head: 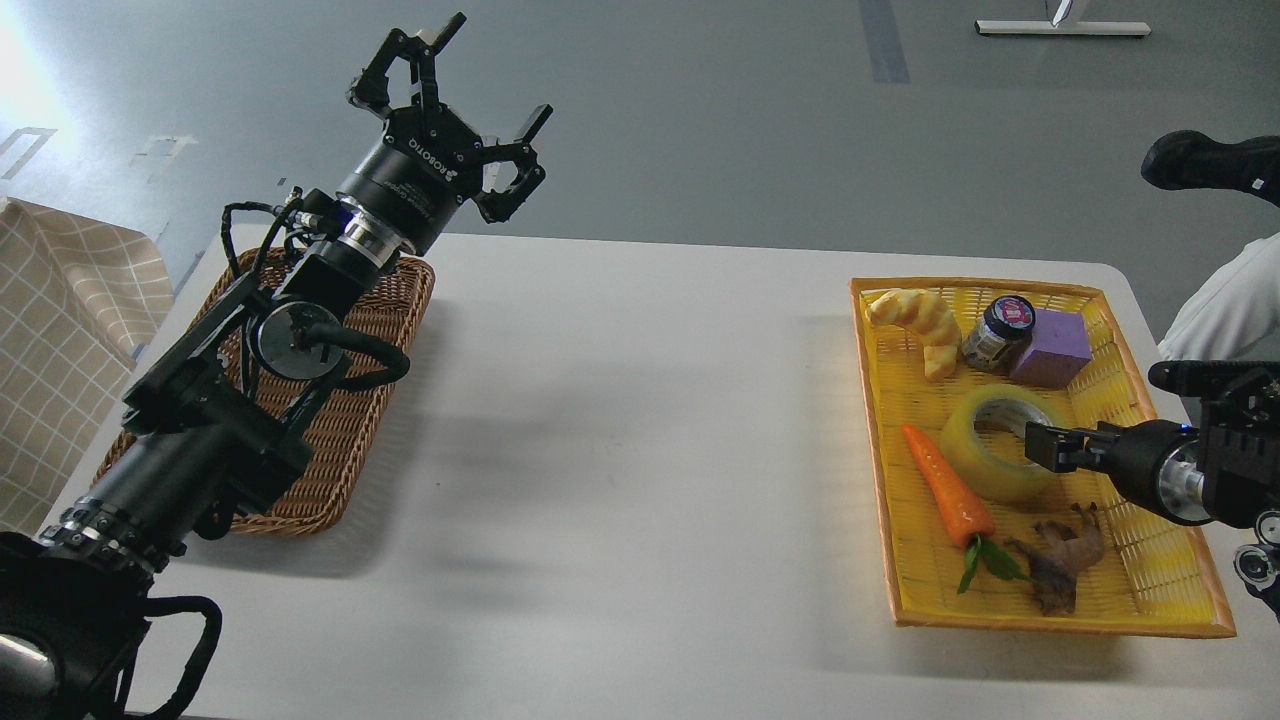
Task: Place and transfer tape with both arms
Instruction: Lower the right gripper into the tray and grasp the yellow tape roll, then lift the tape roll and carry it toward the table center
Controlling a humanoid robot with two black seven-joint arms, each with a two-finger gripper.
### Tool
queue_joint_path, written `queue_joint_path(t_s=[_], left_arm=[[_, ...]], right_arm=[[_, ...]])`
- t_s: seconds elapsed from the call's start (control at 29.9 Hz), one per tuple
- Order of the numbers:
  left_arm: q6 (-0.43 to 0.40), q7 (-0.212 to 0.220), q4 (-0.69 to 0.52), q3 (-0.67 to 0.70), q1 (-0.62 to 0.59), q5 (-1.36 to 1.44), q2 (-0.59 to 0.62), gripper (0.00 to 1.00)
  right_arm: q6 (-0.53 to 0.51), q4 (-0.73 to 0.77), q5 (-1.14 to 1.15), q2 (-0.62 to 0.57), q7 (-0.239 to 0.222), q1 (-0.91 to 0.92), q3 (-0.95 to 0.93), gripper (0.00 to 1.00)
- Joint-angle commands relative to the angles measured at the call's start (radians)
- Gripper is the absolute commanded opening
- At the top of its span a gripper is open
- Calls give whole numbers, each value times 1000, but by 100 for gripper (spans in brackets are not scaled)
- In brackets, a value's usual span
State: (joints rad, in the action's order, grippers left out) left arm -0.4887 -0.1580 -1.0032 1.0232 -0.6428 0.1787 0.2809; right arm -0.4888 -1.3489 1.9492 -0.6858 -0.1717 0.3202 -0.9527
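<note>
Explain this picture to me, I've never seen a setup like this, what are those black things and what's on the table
This single picture comes from the robot's own head, looking down at a white table. The black jointed things are its two arms. The left gripper is raised above a brown wicker basket, its fingers spread open and holding nothing. The right gripper reaches into a yellow tray and sits at the tape, a yellowish roll; whether it grips the roll is unclear. Also in the tray: a toy carrot, a yellow ridged piece, a small jar, a purple block and a brown figure.
</note>
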Motion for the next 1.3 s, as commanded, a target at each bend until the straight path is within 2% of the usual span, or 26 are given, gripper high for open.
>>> queue_joint_path(t_s=[0.0,0.07,0.3,0.43,0.53,0.57,0.6,0.63,0.97,1.1,1.27], left_arm=[[0,0,0,0,0,-1,0,98],[0,0,0,0,-1,-1,1,98],[0,0,0,0,0,-1,0,98],[0,0,0,0,2,-1,0,98],[0,0,0,0,0,-1,0,98],[0,0,0,0,2,-1,0,98],[0,0,0,0,2,-1,0,98],[0,0,0,0,3,-1,0,98],[0,0,0,-2,2,1,-14,98],[0,0,0,-2,-1,2,-13,98],[0,0,0,-3,-1,5,-12,98]], right_arm=[[0,5,-1,6,0,2,2,58],[0,14,-1,11,0,3,6,55],[0,30,-1,22,0,10,14,54],[0,51,-1,32,0,11,19,48],[0,77,-3,43,0,17,20,30],[0,85,-3,43,0,20,20,19],[0,86,-3,43,1,20,20,13],[0,85,-4,42,1,22,20,0],[0,31,-13,26,5,79,8,0],[0,-65,-16,-29,5,108,-26,0],[0,-130,-19,-29,5,140,-70,0]])
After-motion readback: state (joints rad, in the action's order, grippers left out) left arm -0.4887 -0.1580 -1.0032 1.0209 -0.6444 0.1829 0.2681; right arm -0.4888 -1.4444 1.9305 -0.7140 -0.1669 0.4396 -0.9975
